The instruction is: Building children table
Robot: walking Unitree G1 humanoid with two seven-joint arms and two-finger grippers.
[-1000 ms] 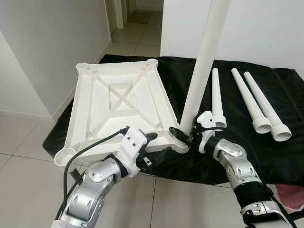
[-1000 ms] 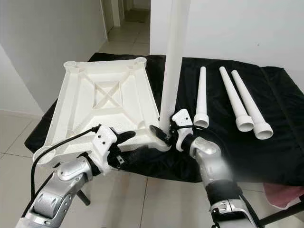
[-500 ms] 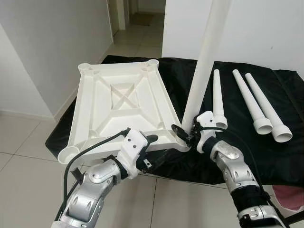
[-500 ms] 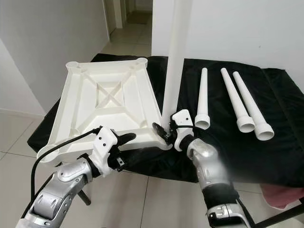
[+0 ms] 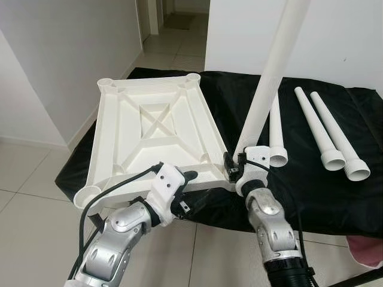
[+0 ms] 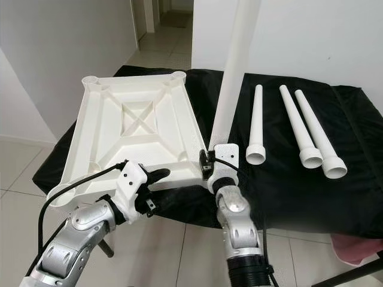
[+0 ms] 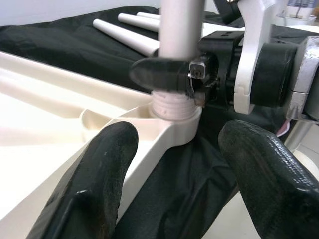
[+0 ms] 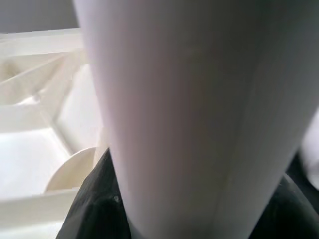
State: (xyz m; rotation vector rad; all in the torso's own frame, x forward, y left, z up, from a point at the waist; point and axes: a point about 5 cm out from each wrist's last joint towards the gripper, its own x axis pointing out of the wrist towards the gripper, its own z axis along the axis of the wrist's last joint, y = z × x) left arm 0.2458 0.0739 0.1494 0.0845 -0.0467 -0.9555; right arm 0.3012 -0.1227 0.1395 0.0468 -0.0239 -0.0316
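Four white legs are in view, and one white table top [image 5: 152,134] lies upside down on the black cloth [image 5: 311,191], on the left part of it. At its near edge the left gripper [image 5: 188,185] stands with its two black fingers [image 7: 102,179] spread apart — they grasp nothing, and the near right corner socket [image 7: 174,119] shows between them. In this socket stands one leg [image 5: 269,84], its threaded end entering the socket, and it leans a little to the right. The right gripper [image 5: 230,170] is clenched on this leg just above the socket. Further right, three loose legs [image 5: 323,134] lie side by side on the cloth.
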